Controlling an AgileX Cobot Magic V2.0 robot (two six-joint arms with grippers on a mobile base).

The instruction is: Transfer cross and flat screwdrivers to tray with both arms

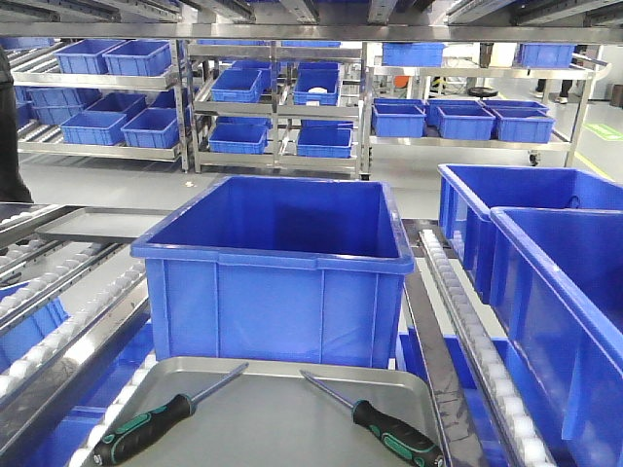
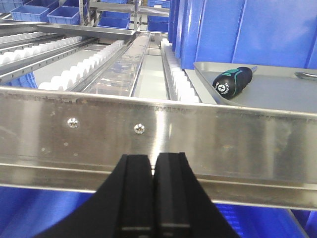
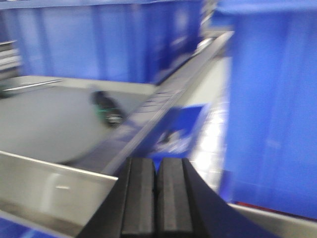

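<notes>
Front view: two screwdrivers, left (image 1: 146,428) and right (image 1: 394,433), lie apart on the grey tray (image 1: 273,418) before a blue bin (image 1: 282,268); shelving behind. Left wrist: left gripper (image 2: 153,198) fingers pressed together, empty, below a steel rail (image 2: 158,129). Right wrist, blurred: right gripper (image 3: 157,198) likewise closed, empty.

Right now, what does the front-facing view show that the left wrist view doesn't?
Only the front-facing view shows both screwdrivers whole, left screwdriver and right screwdriver, shafts angled toward each other, plus the open blue bin behind. Only the left wrist view shows the left gripper, shut and empty, below a steel rail. Both show the tray and the left screwdriver's handle.
</notes>
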